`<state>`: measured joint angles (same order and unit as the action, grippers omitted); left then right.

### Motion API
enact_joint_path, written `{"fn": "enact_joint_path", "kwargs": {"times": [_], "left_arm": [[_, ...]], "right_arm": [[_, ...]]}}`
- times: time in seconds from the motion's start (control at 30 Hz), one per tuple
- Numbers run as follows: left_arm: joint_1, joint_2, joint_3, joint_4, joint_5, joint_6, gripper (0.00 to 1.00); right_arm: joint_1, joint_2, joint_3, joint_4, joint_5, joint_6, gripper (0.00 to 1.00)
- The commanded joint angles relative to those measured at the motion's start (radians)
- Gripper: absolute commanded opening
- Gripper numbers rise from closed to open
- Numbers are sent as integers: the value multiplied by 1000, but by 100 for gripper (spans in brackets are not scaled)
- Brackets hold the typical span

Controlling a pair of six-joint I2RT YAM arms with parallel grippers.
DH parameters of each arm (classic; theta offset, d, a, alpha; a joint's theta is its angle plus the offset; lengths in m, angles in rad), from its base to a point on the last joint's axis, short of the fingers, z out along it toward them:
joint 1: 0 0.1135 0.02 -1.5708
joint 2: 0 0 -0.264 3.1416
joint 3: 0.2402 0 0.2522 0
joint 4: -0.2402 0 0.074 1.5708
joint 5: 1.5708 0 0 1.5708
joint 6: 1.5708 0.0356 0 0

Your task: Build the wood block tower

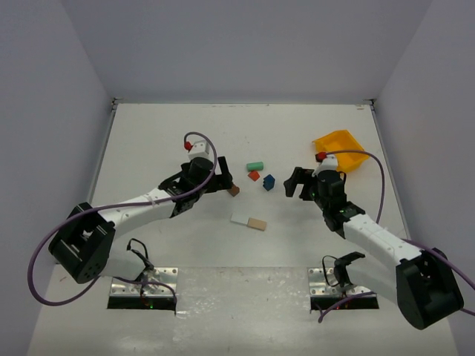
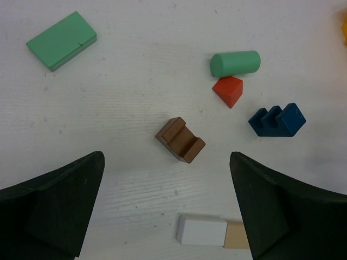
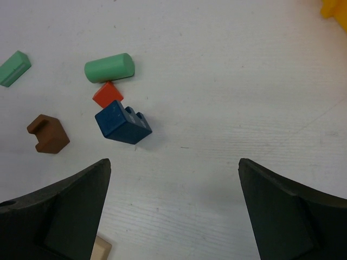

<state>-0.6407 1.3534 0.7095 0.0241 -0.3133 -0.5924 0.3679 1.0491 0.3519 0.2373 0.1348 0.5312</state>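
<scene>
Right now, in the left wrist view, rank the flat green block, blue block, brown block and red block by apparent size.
Largest: flat green block.
Then blue block and brown block, too alike to separate.
Smallest: red block.

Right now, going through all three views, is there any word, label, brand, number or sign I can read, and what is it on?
None readable: the brown block, red block, blue block, mint cylinder, mint slab, white-and-tan block and yellow bin show bare faces, no lettering.
</scene>
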Motion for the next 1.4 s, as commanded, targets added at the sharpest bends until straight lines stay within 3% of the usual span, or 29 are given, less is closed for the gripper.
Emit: {"fn": "enact_joint_path", "kwargs": {"times": [0.0, 0.13, 0.23, 0.57, 0.93, 1.17, 1.37], "left_arm": [[0, 20, 55, 23, 9, 29, 100], [0, 54, 88, 24, 120, 120, 100], [-1, 95, 99, 40, 294, 264, 100], [1, 181, 159, 48, 407, 424, 100], [2, 360, 288, -73, 322, 488, 100], [3, 374, 294, -87, 220, 494, 100], [1, 409, 300, -70, 284, 515, 85]], "right_arm": [[-4, 21, 25, 67, -68, -36, 99], [-3, 49, 33, 77, -102, -48, 99], [-3, 68, 42, 77, -130, -59, 99], [-4, 57, 31, 86, -130, -71, 99], [-3, 75, 45, 71, -130, -75, 99], [-3, 80, 55, 60, -130, -77, 99], [-3, 80, 56, 58, -130, -80, 99]]}}
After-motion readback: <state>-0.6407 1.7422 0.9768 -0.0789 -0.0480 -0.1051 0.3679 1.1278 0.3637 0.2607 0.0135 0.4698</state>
